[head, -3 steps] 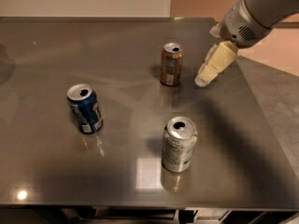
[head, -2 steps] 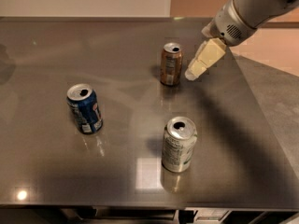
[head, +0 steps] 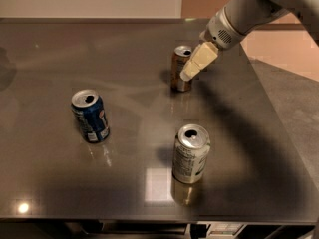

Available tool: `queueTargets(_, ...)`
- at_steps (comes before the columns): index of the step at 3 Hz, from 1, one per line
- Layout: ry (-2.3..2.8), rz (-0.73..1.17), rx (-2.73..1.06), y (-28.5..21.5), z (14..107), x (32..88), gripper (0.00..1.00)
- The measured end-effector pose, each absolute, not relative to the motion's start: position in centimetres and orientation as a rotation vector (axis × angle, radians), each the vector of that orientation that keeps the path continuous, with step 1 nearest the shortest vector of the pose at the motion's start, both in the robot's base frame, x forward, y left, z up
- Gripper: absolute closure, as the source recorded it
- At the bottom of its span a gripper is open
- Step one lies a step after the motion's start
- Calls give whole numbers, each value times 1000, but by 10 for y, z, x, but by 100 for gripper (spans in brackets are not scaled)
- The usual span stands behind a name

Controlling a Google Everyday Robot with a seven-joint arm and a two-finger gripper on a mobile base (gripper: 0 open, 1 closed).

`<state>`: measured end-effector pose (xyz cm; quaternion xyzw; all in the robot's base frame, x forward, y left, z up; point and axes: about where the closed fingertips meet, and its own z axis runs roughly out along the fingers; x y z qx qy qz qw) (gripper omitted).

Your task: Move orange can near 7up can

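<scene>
The orange can [head: 179, 67] stands upright on the grey metal table [head: 55, 54], toward the back centre-right. The 7up can [head: 190, 154], silver-white with green markings, stands upright nearer the front, well apart from it. My gripper [head: 191, 69] reaches in from the upper right; its cream fingers [head: 198, 60] hang just right of the orange can's upper side and overlap it in view. Whether they touch the can is unclear.
A blue can [head: 90, 115] stands upright on the left of the table. The table's right edge [head: 271, 108] runs diagonally, with floor beyond it. The front edge [head: 149, 219] is close to the 7up can.
My gripper has moved left and slightly toward the orange can, from clearly right of it to right beside its top. The cans have not moved.
</scene>
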<state>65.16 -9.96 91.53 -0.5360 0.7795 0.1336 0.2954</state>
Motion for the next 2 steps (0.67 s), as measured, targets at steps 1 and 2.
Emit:
queueTargets(1, 2083, 359, -1414, -93, 906, 668, 0)
queueTargets(2, 2087, 388, -1411, -87, 900, 673, 17)
